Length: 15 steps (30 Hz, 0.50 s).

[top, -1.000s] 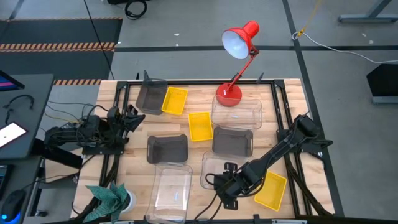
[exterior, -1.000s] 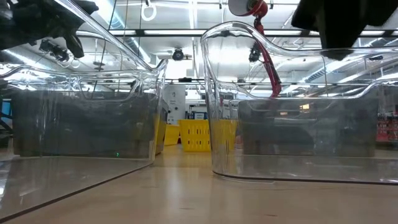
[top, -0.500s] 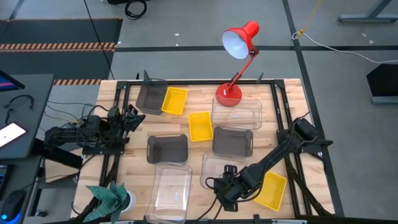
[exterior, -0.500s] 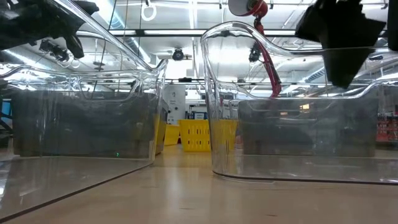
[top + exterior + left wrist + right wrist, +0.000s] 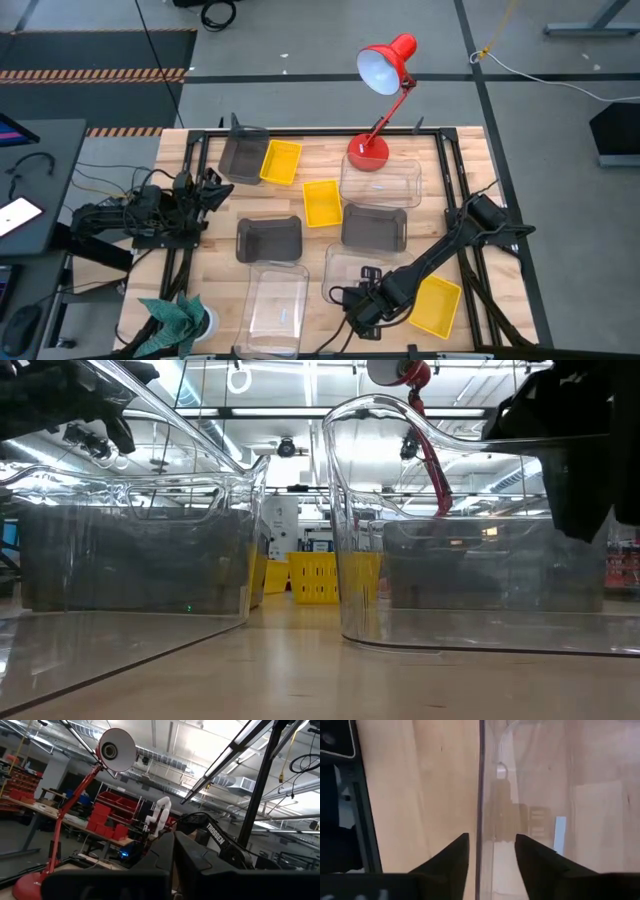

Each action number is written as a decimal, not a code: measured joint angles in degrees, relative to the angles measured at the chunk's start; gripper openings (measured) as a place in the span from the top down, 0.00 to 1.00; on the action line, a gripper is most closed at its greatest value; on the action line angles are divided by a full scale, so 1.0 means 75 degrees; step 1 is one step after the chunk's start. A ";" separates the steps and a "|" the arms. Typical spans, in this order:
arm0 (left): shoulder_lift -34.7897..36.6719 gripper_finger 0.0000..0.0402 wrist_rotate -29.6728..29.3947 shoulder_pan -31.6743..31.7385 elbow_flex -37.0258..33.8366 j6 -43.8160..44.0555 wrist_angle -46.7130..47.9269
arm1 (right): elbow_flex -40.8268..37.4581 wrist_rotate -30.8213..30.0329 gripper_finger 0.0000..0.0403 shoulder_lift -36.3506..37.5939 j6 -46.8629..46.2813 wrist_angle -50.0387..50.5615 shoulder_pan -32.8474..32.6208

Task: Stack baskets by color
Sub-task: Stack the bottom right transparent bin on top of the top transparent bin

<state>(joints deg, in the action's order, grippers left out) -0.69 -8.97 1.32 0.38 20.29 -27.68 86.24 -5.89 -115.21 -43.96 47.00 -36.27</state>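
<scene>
Three yellow baskets (image 5: 281,161) (image 5: 321,202) (image 5: 436,305), three smoky grey ones (image 5: 243,155) (image 5: 268,239) (image 5: 374,227) and three clear ones (image 5: 380,180) (image 5: 276,305) (image 5: 352,270) stand singly on the wooden table. My right gripper (image 5: 365,305) points steeply down at the near wall (image 5: 481,795) of the clear basket right of the middle. It is open (image 5: 491,840), one finger inside that wall and one outside, with a gap showing on both sides. My left gripper (image 5: 218,187) waits shut (image 5: 173,845) at the table's left, raised and pointing upward.
A red desk lamp (image 5: 385,70) stands at the far edge, its base (image 5: 367,152) behind the far clear basket. A black frame (image 5: 455,190) runs round the table top. A green potted plant stands at the near left corner. In the low view two clear baskets (image 5: 130,560) (image 5: 480,560) fill the foreground.
My right gripper has sunk toward the near wall of the clear basket, drifting slightly off the yellow basket beside it. In the low view it drops from the top edge down behind the clear wall. No basket has moved.
</scene>
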 joint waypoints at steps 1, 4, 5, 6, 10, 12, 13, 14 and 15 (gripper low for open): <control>0.0000 0.95 0.0000 0.0000 0.0000 -0.0003 0.0000 | 0.0000 0.0006 0.64 -0.0010 -0.0019 0.0026 0.0003; 0.0000 0.95 -0.0001 0.0000 0.0001 0.0000 0.0000 | 0.0000 0.0066 0.71 -0.0013 -0.0150 0.0023 0.0038; 0.0000 0.96 0.0000 0.0000 0.0000 -0.0002 0.0000 | 0.0000 0.0078 0.73 -0.0013 -0.0150 0.0022 0.0050; 0.0000 0.96 0.0000 0.0000 0.0000 -0.0006 0.0000 | 0.0000 0.0094 0.75 -0.0013 -0.0149 0.0026 0.0065; 0.0000 0.97 0.0000 0.0000 0.0000 0.0000 0.0000 | 0.0000 0.0169 0.83 -0.0010 -0.0141 0.0015 0.0138; 0.0000 0.97 0.0000 0.0000 0.0000 0.0000 0.0000 | 0.0003 0.0189 0.89 -0.0010 -0.0135 0.0003 0.0154; 0.0000 0.96 0.0000 0.0000 0.0000 -0.0001 0.0000 | 0.0003 0.0207 0.92 -0.0010 -0.0129 -0.0001 0.0162; 0.0000 0.96 0.0000 0.0000 0.0000 -0.0006 0.0000 | 0.0005 0.0221 0.95 -0.0010 -0.0117 0.0022 0.0176; 0.0000 0.95 0.0000 0.0000 0.0001 -0.0006 0.0000 | 0.0008 0.0282 0.97 -0.0007 -0.0107 0.0026 0.0195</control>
<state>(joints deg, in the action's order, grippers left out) -0.69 -8.97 1.32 0.39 20.25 -27.68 86.30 -3.77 -115.26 -44.76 47.20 -34.80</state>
